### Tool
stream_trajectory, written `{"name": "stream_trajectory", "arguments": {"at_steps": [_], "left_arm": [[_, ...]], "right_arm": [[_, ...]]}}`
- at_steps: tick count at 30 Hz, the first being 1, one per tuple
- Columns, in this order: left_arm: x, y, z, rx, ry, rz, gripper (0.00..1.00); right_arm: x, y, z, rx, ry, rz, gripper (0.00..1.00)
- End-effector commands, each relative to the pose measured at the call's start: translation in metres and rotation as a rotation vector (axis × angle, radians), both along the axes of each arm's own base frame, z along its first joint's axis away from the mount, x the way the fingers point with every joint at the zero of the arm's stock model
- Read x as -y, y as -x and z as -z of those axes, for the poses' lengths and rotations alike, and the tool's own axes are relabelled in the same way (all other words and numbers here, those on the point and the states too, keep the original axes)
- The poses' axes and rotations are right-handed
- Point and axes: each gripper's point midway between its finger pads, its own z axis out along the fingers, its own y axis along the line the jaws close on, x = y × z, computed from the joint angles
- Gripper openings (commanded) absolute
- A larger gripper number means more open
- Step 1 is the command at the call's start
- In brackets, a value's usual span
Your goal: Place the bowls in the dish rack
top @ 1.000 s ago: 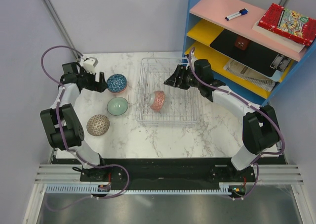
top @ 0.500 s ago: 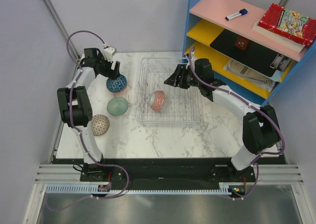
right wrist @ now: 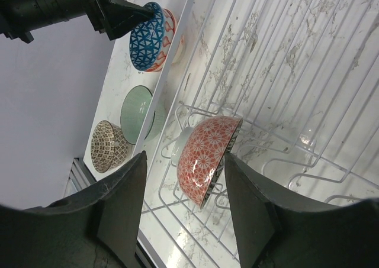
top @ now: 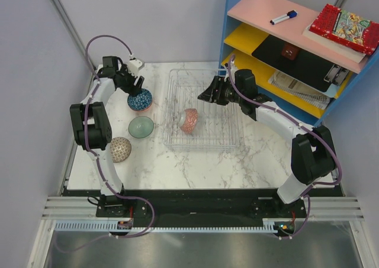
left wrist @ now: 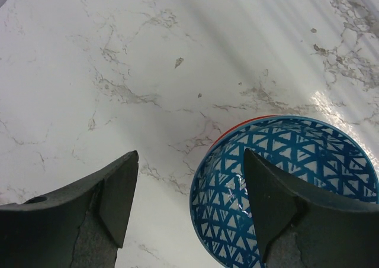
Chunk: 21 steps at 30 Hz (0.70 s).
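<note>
White marble table (top: 195, 161) carries all the things, and a blue shelf unit (top: 237, 19) stands at its far right corner. The dish rack (top: 219, 129) lies on the table in the middle, a little toward the back. One red patterned bowl (top: 189, 120) is inside it, near the left side, standing on its edge and leaning between the wires.

Three other bowls are on the table to the left of the rack, in a row from far to near: the blue bowl (top: 140, 100), the green bowl (top: 141, 126) and the brown bowl (top: 120, 149). All three sit upright and apart from each other.

The left gripper (top: 138, 90) is over the far edge of the blue bowl. Its jaws are apart: in the left wrist view one finger is above the inside of the bowl and the other is above the bare table. I cannot tell if a finger touches the rim.

The right gripper (top: 204, 94) hangs over the far part of the rack, jaws spread and holding nothing.
</note>
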Motion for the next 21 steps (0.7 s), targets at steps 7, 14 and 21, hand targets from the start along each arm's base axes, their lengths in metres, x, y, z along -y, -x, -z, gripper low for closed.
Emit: {"name": "stream_trajectory", "arguments": {"at_steps": [7,14,21], "left_arm": [[0.009,0.001,-0.009,0.033,-0.009,0.126,0.79],[0.002,-0.003,0.012,-0.014,-0.063,0.142,0.72],[0.0,-0.003,0.014,-0.022,-0.075,0.147,0.44]], "right_arm": [[0.004,-0.006,-0.031,0.075,-0.025,-0.003,0.62],[0.006,-0.006,-0.034,0.081,-0.032,0.002,0.62],[0.006,-0.007,-0.035,0.079,-0.037,0.002,0.61]]}}
